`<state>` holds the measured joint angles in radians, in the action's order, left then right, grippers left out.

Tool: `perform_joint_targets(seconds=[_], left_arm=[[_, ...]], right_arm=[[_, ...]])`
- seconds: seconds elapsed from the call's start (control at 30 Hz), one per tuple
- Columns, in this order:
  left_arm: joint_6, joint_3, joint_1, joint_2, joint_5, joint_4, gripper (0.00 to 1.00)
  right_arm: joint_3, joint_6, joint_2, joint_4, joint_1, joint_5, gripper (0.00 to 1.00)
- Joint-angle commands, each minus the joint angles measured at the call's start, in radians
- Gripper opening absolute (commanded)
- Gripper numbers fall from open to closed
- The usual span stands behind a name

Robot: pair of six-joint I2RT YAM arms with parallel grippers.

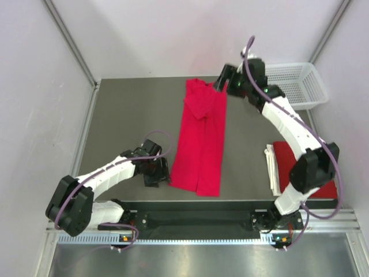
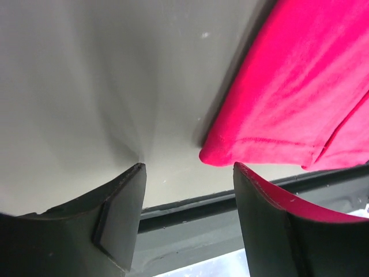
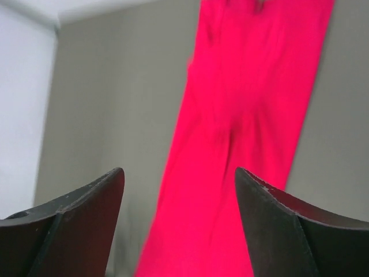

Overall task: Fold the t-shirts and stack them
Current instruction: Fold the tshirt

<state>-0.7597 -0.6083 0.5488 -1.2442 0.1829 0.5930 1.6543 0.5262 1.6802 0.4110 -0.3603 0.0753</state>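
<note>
You see the t-shirt (image 1: 200, 144) lying as a long strip at centre frame. Your left gripper (image 1: 161, 176) stands wide and empty beside its lower left corner; your right gripper (image 1: 222, 82) gapes empty at its upper right.

Top view: I look down from above and behind the arm bases, far enough back to frame the whole table (image 1: 127, 115) and the long red t-shirt (image 1: 199, 144).
Left wrist: I sit low and close at the table's near edge, looking past the left gripper (image 2: 190, 170) to the shirt's hem corner.
Right wrist: I hang higher, looking past the right gripper (image 3: 180, 176) along the shirt's length; the picture is blurred.
Shared ground: all three views take in the shirt and the grey tabletop.
</note>
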Motion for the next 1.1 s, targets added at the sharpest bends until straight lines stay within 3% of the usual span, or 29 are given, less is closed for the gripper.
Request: perform_joint_targets(seconds=[0.0, 0.17, 0.4, 0.63, 1.07], left_arm=[[0.022, -0.073, -0.001, -0.006, -0.063, 0.025, 0.67], [0.049, -0.088, -0.001, -0.015, -0.097, 0.022, 0.65], [0.048, -0.048, -0.001, -0.005, -0.065, 0.001, 0.6], [0.039, -0.004, -0.001, 0.022, -0.025, -0.027, 0.52], [0.04, 0.054, 0.002, 0.052, 0.046, -0.113, 0.53]], right_arm=[[-0.189, 0.018, -0.136, 0.109, -0.069, -0.019, 0.78], [-0.497, 0.084, -0.293, 0.108, -0.21, -0.048, 0.76], [-0.864, 0.248, -0.456, 0.011, -0.359, -0.051, 0.65], [-1.001, 0.346, -0.464, -0.064, -0.466, -0.064, 0.57], [-1.113, 0.526, -0.507, -0.026, -0.641, -0.195, 0.52]])
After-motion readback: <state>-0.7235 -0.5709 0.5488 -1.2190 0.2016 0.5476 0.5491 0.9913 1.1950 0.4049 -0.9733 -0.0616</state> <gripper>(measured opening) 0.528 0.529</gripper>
